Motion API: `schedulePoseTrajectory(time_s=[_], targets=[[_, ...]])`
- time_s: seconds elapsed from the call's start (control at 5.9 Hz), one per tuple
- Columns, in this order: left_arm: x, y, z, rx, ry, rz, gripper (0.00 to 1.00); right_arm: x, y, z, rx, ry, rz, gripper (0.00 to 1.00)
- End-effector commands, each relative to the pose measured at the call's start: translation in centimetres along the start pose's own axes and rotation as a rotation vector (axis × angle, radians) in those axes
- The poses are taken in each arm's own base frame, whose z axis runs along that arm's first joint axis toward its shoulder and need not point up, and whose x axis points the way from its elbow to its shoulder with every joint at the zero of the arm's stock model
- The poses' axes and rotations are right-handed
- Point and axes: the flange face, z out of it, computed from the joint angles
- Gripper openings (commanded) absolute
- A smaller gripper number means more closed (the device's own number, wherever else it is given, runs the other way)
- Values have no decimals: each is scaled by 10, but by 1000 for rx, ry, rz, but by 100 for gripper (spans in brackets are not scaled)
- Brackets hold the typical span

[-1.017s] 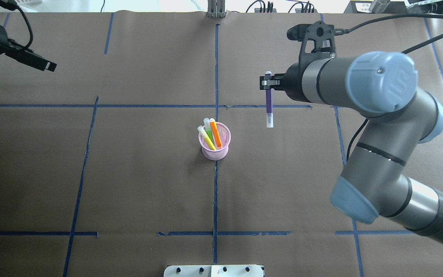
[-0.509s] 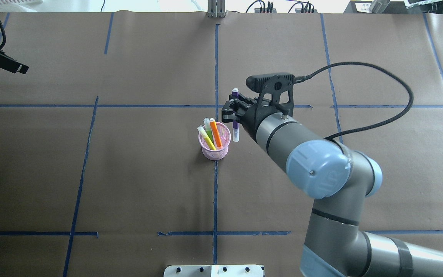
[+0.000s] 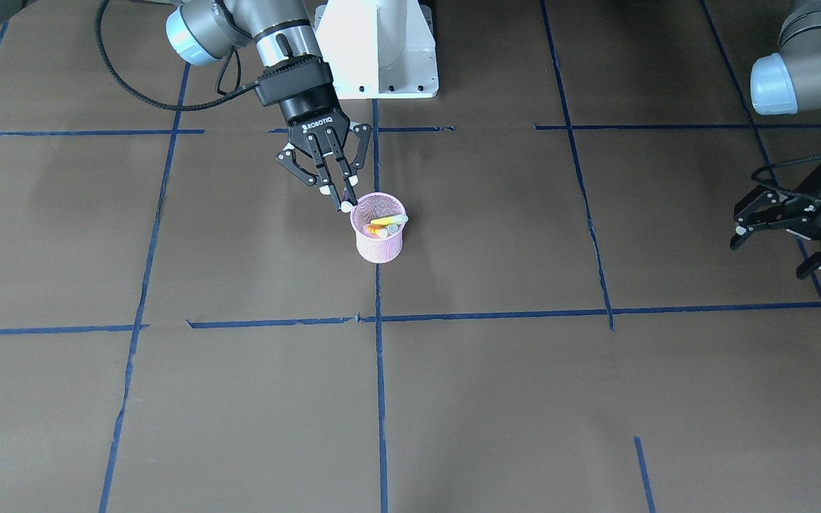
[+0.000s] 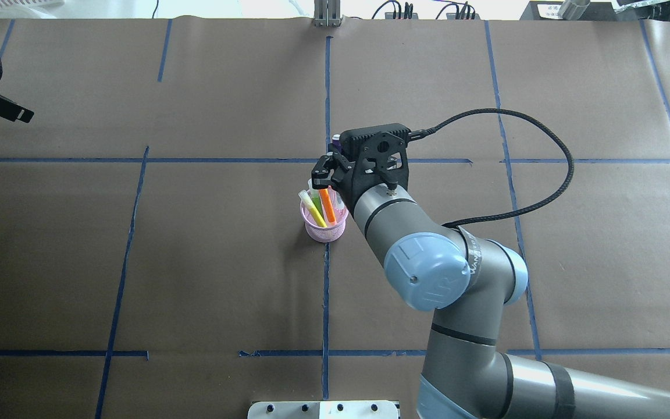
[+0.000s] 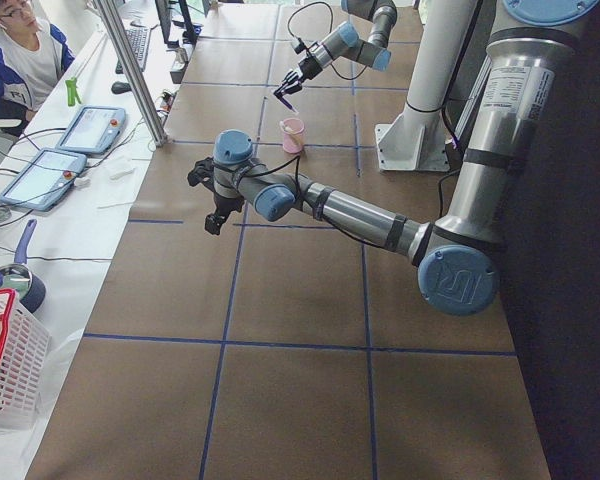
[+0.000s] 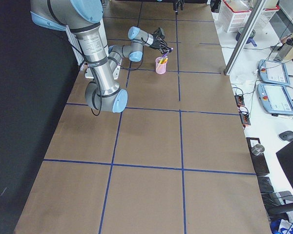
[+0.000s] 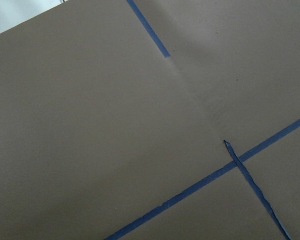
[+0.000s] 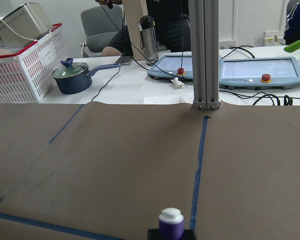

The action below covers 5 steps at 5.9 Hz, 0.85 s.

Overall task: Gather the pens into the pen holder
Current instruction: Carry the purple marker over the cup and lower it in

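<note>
Front-facing: purple pen (image 3: pixel 346 206) @ holder (image 3: pixel 379 249) rim.

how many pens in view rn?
4. The yellow pen, green pen and orange pen stand in the pink holder; the purple pen is in the right gripper at its rim. None seen elsewhere.

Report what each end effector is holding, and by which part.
The right end effector grips the purple pen near its upper end, with most of the pen's length hanging below. The left end effector is open and holds nothing.
</note>
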Motion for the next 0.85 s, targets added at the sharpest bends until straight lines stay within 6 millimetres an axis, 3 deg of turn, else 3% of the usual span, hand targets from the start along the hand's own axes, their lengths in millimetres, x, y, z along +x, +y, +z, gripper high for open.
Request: schedulePoseTrajectory(time_s=[0.0, 0.34, 0.68], targets=[[-3, 4, 1, -3, -5, -4, 100, -4, 6, 16, 1, 17, -12, 0], [-2, 3, 1, -1, -4, 0, 100, 6, 26, 28, -11, 21, -20, 0], [-2, 4, 2, -4, -5, -3, 100, 3, 64, 34, -29, -5, -22, 1]])
